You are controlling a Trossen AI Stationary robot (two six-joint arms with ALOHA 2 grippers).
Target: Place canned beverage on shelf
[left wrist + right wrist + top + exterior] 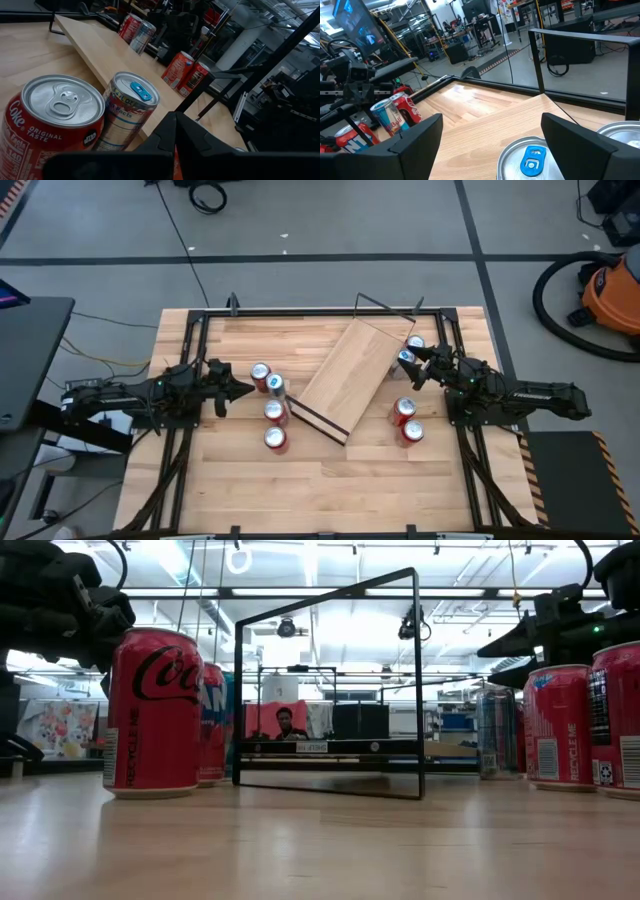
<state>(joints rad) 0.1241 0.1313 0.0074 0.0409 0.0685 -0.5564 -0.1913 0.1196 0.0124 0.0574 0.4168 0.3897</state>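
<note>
The shelf (345, 377), a light-wood board with a dark end edge and a black wire frame, lies diagonally mid-table, bare-topped. The right gripper (413, 369) hangs with fingers spread around a blue-tabbed can (406, 358) at the shelf's right edge, not gripping. The left gripper (243, 389), pinched closed and empty, points at a Coca-Cola can (261, 376).

My left gripper (238, 389) sits shut beside four cans (270, 408). The shelf (345, 378) lies diagonally mid-table. My right gripper (412, 367) stands spread around a blue-topped can (406, 358) at the shelf's right.
</note>
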